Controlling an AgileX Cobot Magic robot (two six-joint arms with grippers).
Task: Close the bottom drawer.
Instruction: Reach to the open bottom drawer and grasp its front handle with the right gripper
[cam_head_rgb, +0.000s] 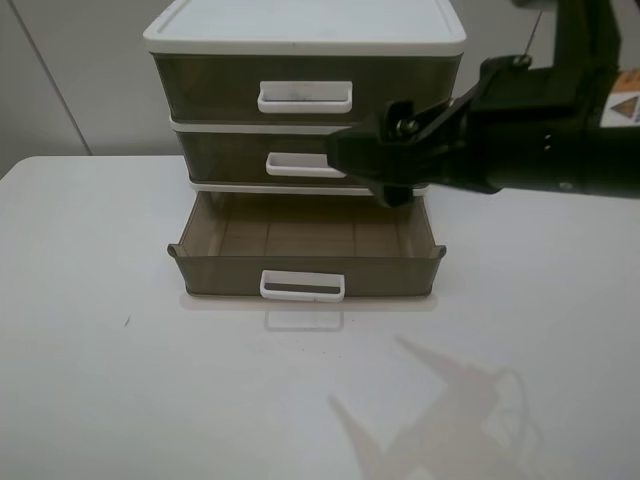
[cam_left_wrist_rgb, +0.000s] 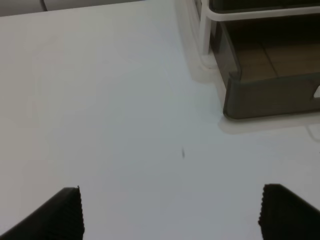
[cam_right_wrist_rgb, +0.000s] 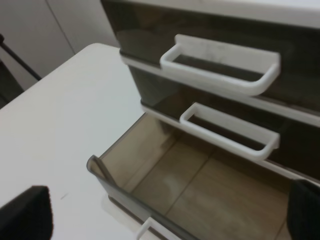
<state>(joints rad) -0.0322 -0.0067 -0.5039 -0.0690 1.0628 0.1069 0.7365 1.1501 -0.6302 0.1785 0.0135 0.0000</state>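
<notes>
Plainly, the smoky olive-brown translucent plastic bottom drawer (cam_head_rgb: 305, 262) juts toward six o'clock from its white-framed unit (cam_head_rgb: 300, 25). Over its one o'clock corner hovers the right hand (cam_head_rgb: 365, 165), the left hand (cam_left_wrist_rgb: 172, 212) above the white table (cam_left_wrist_rgb: 100, 100); both gape empty.

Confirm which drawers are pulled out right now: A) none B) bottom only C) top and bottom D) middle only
B: the bottom drawer juts forward with its floor exposed, while the middle drawer and the top drawer sit flush in the frame.
</notes>
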